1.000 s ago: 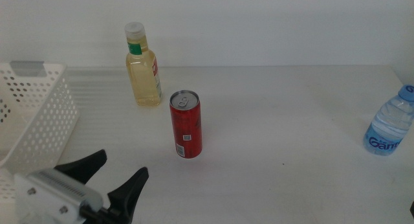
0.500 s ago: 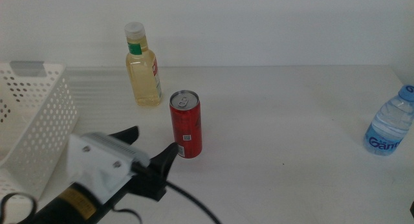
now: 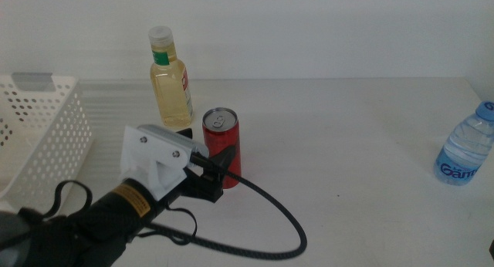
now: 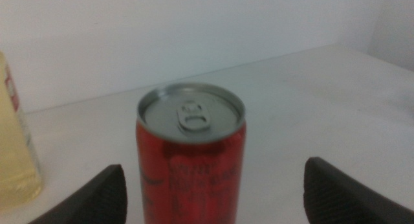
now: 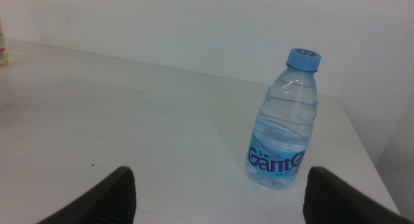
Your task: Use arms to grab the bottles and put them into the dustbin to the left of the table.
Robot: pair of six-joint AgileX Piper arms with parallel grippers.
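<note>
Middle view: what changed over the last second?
The left gripper moved up from the near-left edge toward the red can; its open jaws now flank the can without gripping it. The can, yellow bottle, water bottle and dustbin stayed put. The right gripper, open, waits facing the water bottle.

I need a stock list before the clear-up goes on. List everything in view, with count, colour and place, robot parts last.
Slim red metal can: one, red with silver top, upright mid-table, between the left gripper's open fingers.
Clear plastic bottle of yellow liquid: one, white cap, green neck label, upright behind the can toward the far edge.
Small clear water bottle: one, blue cap and label, upright near the table's right edge.
White perforated plastic basket: one, at the table's left side.
Flat white tabletop: one, under everything.
Left gripper: one, black, white housing, at the can.
Right gripper: one, black, open, facing the water bottle.
</note>
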